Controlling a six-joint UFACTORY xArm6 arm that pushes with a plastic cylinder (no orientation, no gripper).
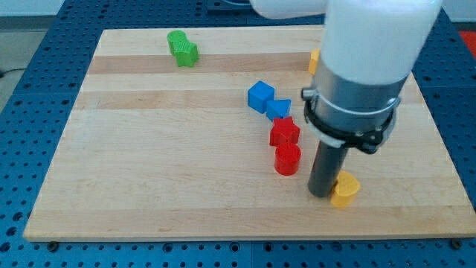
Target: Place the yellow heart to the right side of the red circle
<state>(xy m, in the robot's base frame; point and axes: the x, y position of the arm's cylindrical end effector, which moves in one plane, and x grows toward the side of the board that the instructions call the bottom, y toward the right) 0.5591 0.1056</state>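
Note:
The yellow heart (pixel 345 190) lies near the board's bottom edge, right of centre. My tip (pixel 321 194) rests on the board touching the heart's left side. The red circle (pixel 287 159) stands just left of my tip, up and to the left of the heart. The rod and arm hide part of the heart's left side.
A red block (pixel 284 132) sits just above the red circle. Two blue blocks (pixel 261 97) (pixel 278 109) lie above it. A green block (pixel 182 48) is at the top left. A yellow-orange block (pixel 314 62) peeks out beside the arm. The wooden board (pixel 149 164) sits on a blue table.

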